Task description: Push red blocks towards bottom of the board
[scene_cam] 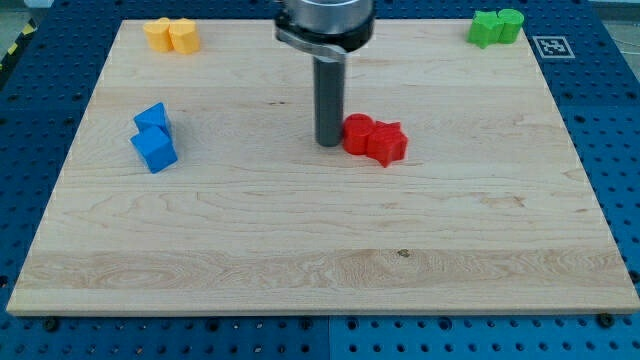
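Two red blocks sit touching near the board's middle: a round one (358, 133) on the left and a star-like one (388, 143) on the right. My tip (329, 143) rests on the board just left of the round red block, touching or nearly touching its left side. The rod rises straight up from there to the view's top.
Two blue blocks (153, 138) stand together at the left. Two yellow blocks (172, 35) are at the top left corner. Two green blocks (496, 27) are at the top right corner. The wooden board (320, 260) lies on a blue perforated table.
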`<state>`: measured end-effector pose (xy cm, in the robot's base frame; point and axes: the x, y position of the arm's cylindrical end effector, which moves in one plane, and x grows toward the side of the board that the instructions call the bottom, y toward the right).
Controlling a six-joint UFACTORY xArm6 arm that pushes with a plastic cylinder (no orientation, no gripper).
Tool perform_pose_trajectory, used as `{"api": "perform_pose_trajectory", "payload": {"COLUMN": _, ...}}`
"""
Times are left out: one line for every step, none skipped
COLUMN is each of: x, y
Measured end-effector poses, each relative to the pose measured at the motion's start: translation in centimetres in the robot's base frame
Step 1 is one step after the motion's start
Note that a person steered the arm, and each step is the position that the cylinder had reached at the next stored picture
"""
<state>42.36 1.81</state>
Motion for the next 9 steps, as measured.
{"api": "perform_pose_trajectory", "payload": {"x": 0.0, "y": 2.9}}
{"api": "perform_pose_trajectory", "payload": {"x": 0.1, "y": 4.6}}
{"api": "perform_pose_trajectory", "payload": {"x": -3.6, "y": 3.6}}
{"api": "perform_pose_trajectory", "payload": {"x": -5.2, "y": 5.3}}
{"api": "perform_pose_trajectory", "payload": {"x": -3.1, "y": 6.1}}
{"api": "perform_pose_trajectory", "payload": {"x": -1.3, "y": 6.1}}
{"api": "perform_pose_trajectory", "payload": {"x": 0.9, "y": 6.1}}
{"api": "perform_pose_trajectory", "payload": {"x": 3.0, "y": 6.1}}
{"api": "perform_pose_trajectory", "payload": {"x": 4.4, "y": 6.5}}
